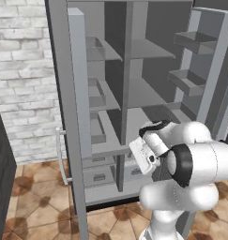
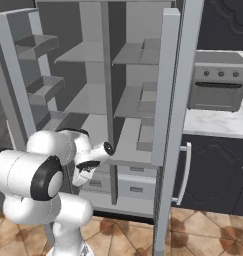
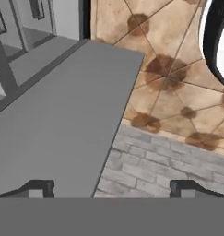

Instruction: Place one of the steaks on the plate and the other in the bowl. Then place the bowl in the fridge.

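Robot arm [image 1: 181, 164] is reaching toward open fridge [image 1: 134, 93] w/ bare grey shelves; fingers [image 3: 111, 189] are standing spread wide, gripping nothing, over tiled floor [image 3: 178, 92].

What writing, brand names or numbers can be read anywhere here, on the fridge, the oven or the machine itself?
None: no readable text in any view.
Fridge: plain grey doors, shelves and drawers, no label or badge.
Oven: three round knobs and a handle bar, no markings visible.
Robot arm: white and dark shells, no logo visible.
Tool: plain dark fingertips, standing wide open, nothing printed on them.
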Available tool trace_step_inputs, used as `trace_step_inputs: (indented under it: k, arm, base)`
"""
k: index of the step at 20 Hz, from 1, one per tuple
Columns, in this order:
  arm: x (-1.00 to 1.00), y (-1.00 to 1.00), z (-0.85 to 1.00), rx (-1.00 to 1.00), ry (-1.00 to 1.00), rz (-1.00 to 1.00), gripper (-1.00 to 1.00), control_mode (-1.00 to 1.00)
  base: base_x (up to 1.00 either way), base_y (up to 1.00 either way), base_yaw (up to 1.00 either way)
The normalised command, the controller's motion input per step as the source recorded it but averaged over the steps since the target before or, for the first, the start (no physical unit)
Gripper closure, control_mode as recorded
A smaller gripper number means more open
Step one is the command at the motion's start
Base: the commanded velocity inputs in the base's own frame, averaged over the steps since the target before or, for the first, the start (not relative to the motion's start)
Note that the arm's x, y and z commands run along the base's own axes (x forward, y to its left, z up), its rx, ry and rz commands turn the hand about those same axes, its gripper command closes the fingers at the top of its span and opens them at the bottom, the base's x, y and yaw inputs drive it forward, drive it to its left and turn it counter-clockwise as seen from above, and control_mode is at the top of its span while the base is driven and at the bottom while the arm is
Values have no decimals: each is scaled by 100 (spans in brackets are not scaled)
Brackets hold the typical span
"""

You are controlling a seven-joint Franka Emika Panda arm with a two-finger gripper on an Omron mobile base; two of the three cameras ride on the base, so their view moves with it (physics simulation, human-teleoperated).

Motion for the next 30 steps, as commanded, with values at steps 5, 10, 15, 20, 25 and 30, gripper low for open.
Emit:
trace_step_inputs:
  k: [5,10,15,20,25,30]
  arm:
    - [-17,-8,34,-61,-12,27,-100,-100]
    - [-6,-41,61,-50,-5,44,-100,-100]
    - [-19,-34,51,-48,0,62,-100,-100]
    - [-41,-13,20,-38,0,83,-100,-100]
    - [-40,-10,17,-3,4,71,-100,-100]
    - [0,-40,0,17,9,6,-100,-100]
  base:
    - [0,0,0]
    - [0,0,0]
    - [0,0,0]
    - [0,0,0]
    - [0,0,0]
    - [0,0,0]
